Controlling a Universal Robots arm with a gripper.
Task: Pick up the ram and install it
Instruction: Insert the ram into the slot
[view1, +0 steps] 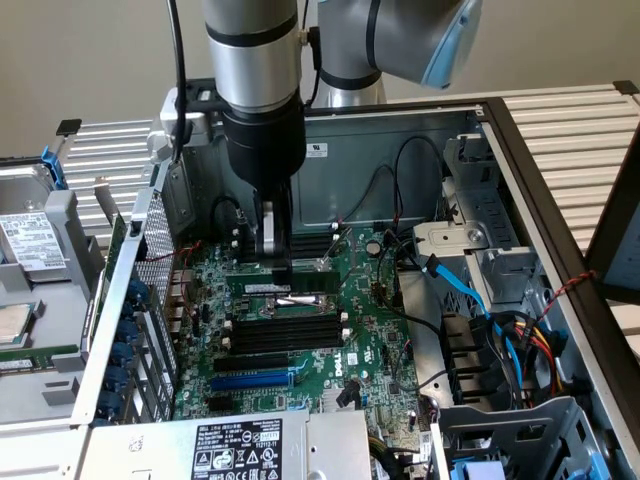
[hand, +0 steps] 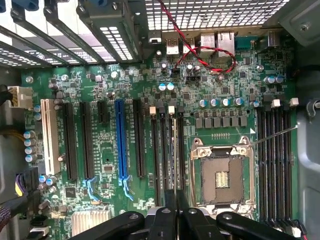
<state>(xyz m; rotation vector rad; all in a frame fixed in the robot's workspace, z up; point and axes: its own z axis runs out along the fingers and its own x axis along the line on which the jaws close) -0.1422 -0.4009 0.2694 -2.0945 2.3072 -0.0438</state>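
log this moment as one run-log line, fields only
gripper: shut on ram | ram: edge-on, lined along black memory slots beside cpu socket | seating: cannot tell

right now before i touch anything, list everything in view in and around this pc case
computer case: one, grey metal, open
motherboard: one, green, on the case floor
ram: at least two, green, one on edge at the memory slots beside the socket
memory slots: several, black, both sides of the socket
processor socket: one, silver frame, mid-board
blue expansion slot: one, blue, among black slots
power supply: one, silver with a black label, exterior view's bottom
cables: a bundle, blue, red, yellow, black, exterior view's right
drive: one, silver with a white label, exterior view's left
arm: one, silver and black, above the board
gripper: one, black, shut on the ram
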